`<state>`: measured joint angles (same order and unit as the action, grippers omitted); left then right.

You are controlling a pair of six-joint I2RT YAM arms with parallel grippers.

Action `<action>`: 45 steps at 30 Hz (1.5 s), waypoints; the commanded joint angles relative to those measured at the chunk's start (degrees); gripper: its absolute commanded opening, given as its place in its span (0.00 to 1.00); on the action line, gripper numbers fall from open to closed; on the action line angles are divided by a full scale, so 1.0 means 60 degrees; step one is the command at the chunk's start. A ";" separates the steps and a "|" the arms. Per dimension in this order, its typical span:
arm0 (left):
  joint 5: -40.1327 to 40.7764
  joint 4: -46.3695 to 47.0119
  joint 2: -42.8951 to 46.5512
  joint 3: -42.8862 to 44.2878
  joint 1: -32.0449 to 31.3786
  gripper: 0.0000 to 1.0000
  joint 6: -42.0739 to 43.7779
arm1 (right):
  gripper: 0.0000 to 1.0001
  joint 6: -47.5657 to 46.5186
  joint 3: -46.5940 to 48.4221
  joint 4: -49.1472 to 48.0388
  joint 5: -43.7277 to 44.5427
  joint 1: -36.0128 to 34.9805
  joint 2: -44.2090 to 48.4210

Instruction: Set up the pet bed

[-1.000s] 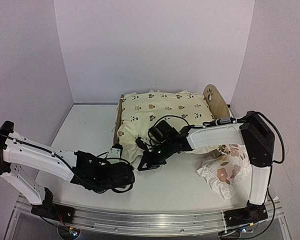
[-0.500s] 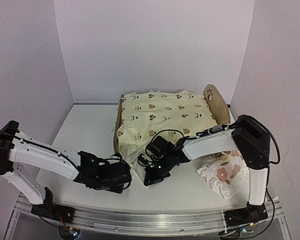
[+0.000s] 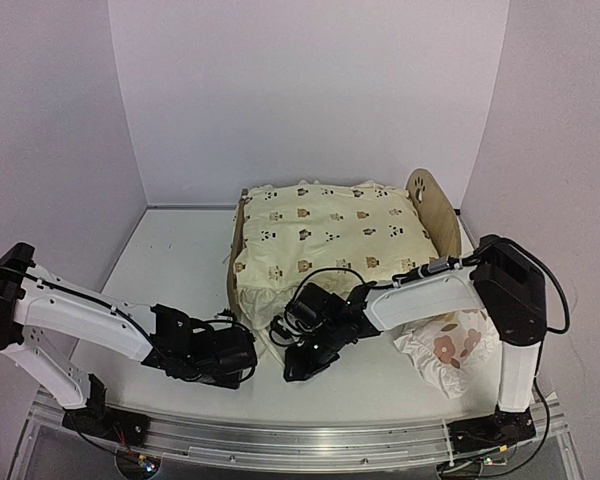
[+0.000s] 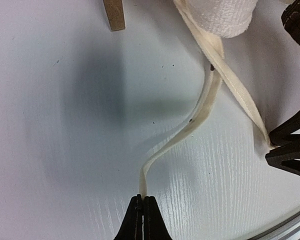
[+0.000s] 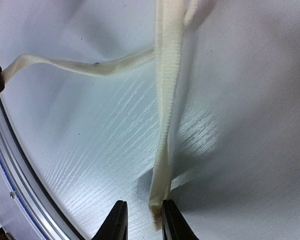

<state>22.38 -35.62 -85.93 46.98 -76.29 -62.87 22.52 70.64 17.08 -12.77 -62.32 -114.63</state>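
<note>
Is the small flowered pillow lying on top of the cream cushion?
No, the flowered pillow lies on the table beside the pet bed, not on the cream cushion.

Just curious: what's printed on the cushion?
Cream cushion with small brown animals; top camera.

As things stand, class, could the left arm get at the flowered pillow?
Probably not easily. The flowered pillow lies far right, beyond the right arm, which stretches across the way. The left gripper is also shut on a tie string, so it would have to let go of that first.
</note>
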 commanded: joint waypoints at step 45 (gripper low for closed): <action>0.0670 0.0664 0.0360 0.0117 0.0033 0.00 0.0649 | 0.27 -0.1526 0.0272 -0.5731 0.3821 0.0264 -0.1819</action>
<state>24.46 -32.21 -85.12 46.39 -76.29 -59.83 12.86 73.09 -16.69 8.17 -61.19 -123.66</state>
